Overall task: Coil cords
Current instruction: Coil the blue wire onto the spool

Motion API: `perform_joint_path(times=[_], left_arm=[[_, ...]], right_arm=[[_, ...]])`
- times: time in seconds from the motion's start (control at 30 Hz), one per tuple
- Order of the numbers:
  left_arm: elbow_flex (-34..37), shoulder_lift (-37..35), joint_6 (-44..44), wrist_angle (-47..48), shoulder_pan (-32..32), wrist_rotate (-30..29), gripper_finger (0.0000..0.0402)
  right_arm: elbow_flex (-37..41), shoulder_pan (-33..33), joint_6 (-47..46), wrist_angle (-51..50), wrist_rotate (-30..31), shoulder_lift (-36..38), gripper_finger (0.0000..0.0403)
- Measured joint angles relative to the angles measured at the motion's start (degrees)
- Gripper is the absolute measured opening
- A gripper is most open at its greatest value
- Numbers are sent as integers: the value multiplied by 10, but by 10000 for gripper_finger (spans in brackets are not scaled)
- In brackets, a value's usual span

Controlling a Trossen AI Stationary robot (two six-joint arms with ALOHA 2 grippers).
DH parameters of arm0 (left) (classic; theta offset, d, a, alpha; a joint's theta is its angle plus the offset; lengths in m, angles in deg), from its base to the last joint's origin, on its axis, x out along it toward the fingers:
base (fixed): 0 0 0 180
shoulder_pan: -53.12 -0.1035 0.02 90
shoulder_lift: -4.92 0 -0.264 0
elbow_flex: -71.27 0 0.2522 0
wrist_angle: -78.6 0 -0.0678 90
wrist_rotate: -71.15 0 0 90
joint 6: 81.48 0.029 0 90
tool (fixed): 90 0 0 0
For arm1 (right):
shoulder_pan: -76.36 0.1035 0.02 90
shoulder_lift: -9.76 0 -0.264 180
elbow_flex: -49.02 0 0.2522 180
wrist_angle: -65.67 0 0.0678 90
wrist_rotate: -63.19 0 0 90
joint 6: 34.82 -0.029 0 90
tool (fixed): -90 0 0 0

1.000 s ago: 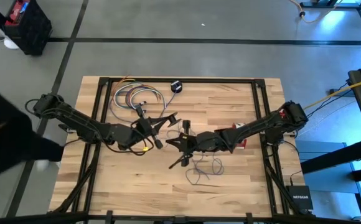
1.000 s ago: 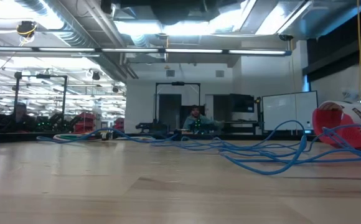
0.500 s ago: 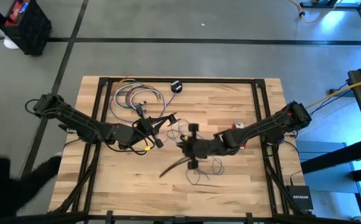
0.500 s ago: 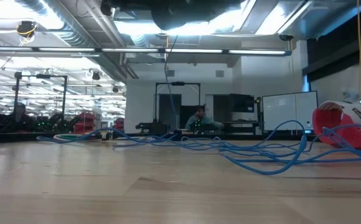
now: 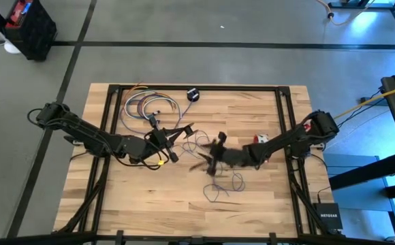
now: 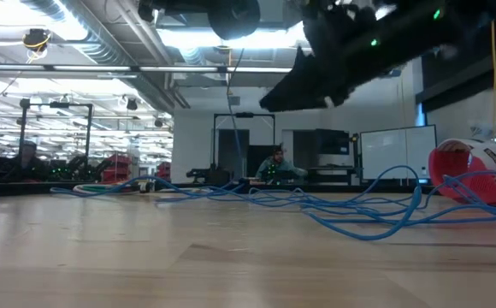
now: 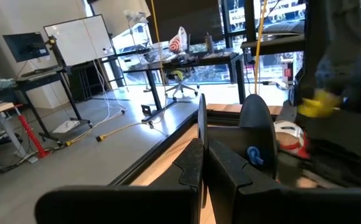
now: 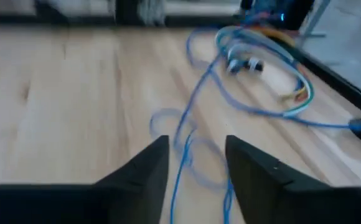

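The thin bluish cord (image 5: 223, 184) lies in loose loops on the table's middle. One strand (image 6: 227, 90) rises to my left gripper (image 5: 188, 128), which is shut and level above the table. My right gripper (image 8: 196, 158) is open low over the loops, with a strand (image 8: 182, 149) between its fingers but untouched. It shows blurred in the high view (image 5: 210, 163) and at the top of the low view (image 6: 316, 81). The black puck (image 5: 193, 94) sits at the far edge. The red-and-white bundle (image 5: 261, 139) lies beside my right arm. My left gripper is shut on a black spool that the thin cord is tied to, level, well above the table. The cord's strand (image 6: 228, 73) hangs slack below it down to the table. The fingers (image 7: 193, 163) hide the place of contact in the wrist view, so which part they have cannot be told.
A heap of coloured cables (image 5: 148, 106) lies at the far left of the table, also seen ahead of my right gripper (image 8: 261, 62). A black frame (image 5: 282, 116) borders the table. Bare wood lies along the near edge (image 5: 150, 204).
My right gripper has sunk toward the table, rolled about its own line and opened. It now shows at the top of the low view. The thin cord still hangs down from my left gripper.
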Motion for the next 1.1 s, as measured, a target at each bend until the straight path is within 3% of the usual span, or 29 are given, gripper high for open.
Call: perform_joint_path(times=[0.1,0.3,0.6,1.1], left_arm=[[0,0,0,0,0,0,8],[0,0,0,-1,-1,0,8],[0,0,0,0,0,0,8],[0,0,0,0,0,0,8]], right_arm=[[28,-28,-13,120,-54,-14,192],[-7,-44,-18,147,-123,-77,184],[-56,-48,2,119,-113,-123,170],[-62,-47,31,100,-79,-125,170]])
